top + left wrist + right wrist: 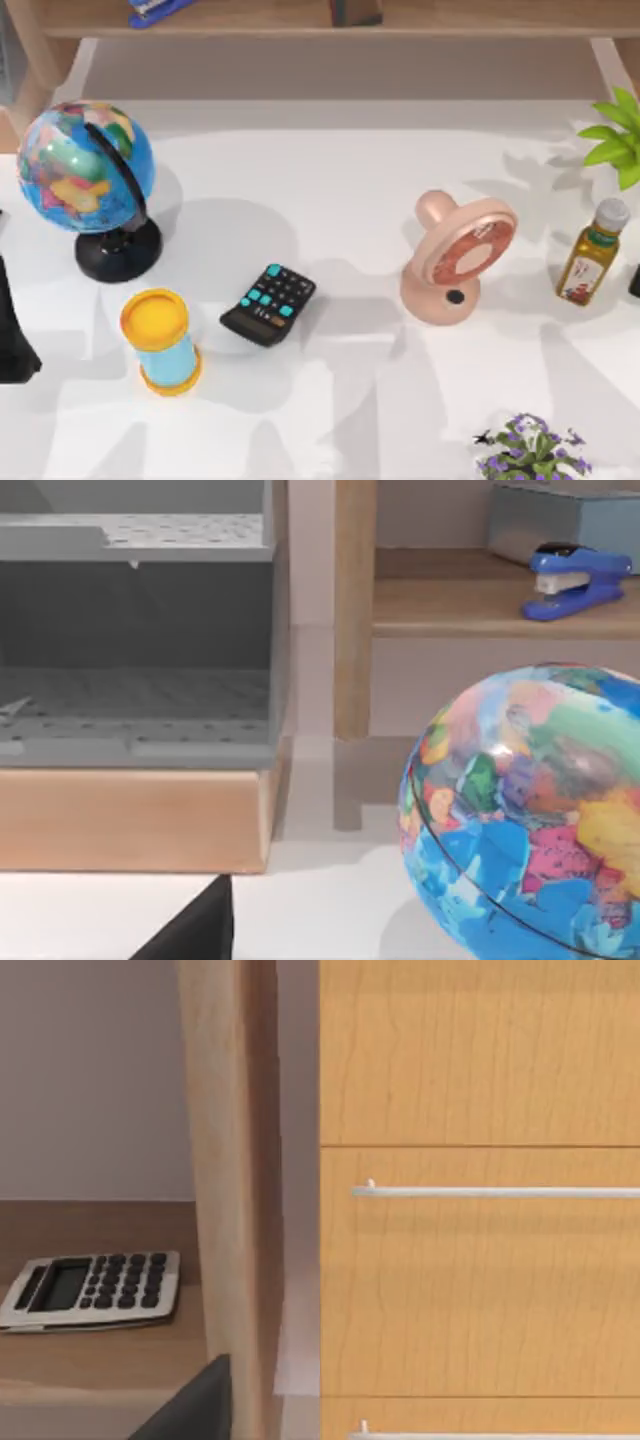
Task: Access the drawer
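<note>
A light wooden drawer [480,1290] faces the right wrist camera, shut, with a thin silver bar handle [495,1192] across its upper part. Below it, the handle of another drawer front [500,1434] just shows. A plain wooden panel sits above it. My left arm [14,335] is parked at the table's left edge. A dark bit of my right arm [635,282] is parked at the right edge. Both are far from the drawer fronts.
On the table stand a globe [88,170], a yellow-and-blue hourglass [160,342], a black calculator [268,304], a pink fan [458,258], an oil bottle [592,252] and plants [530,450]. A grey open bin [135,680] and blue stapler [570,580] sit behind. A silver calculator [95,1288] lies on a shelf.
</note>
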